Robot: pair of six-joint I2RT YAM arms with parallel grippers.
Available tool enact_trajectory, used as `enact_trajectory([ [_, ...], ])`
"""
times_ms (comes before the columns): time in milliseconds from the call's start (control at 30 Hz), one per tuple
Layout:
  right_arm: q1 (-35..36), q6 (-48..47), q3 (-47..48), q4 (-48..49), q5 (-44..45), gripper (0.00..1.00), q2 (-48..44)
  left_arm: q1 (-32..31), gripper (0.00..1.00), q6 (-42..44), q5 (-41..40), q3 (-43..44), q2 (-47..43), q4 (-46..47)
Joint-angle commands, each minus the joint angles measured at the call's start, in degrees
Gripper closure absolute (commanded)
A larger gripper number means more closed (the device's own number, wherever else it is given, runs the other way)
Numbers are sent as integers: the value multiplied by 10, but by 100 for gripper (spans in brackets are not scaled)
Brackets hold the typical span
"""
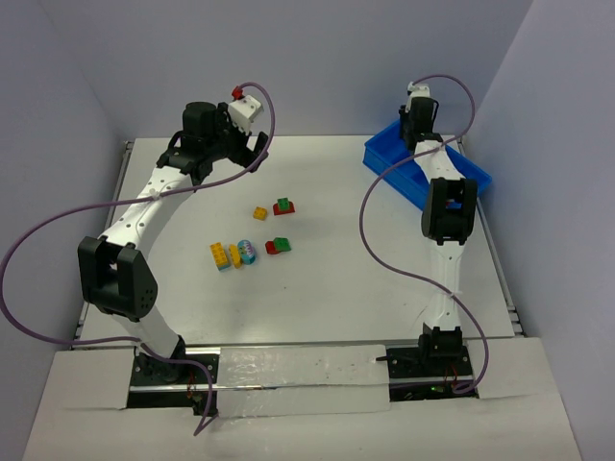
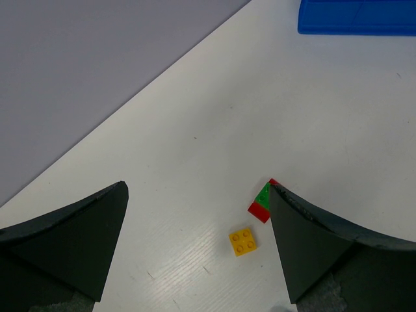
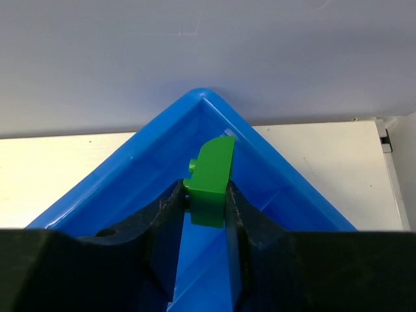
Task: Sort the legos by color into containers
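Note:
My right gripper is opening to let go of a green lego over the far corner of the blue bin. In the top view that gripper is above the bin's back end. My left gripper is open and empty, above the table's back left. Below it lie a yellow brick and a green-on-red pair, partly hidden by the right finger. The top view shows the yellow brick, the green-red pair, a second red-green pair, a yellow-orange pair and a light blue brick.
The bin's edge shows at the top right of the left wrist view. Grey walls close in the table at the back and sides. Purple cables loop off both arms. The bin's inner compartments are mostly hidden by the right arm.

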Motion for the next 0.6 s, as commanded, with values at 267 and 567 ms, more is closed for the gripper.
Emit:
enact_trajectory([
  [267, -1, 1, 24, 22, -8, 45, -5, 5, 1, -19, 3, 4, -10, 0],
  [567, 2, 21, -6, 14, -25, 35, -76, 24, 1, -27, 51, 0, 1, -5],
])
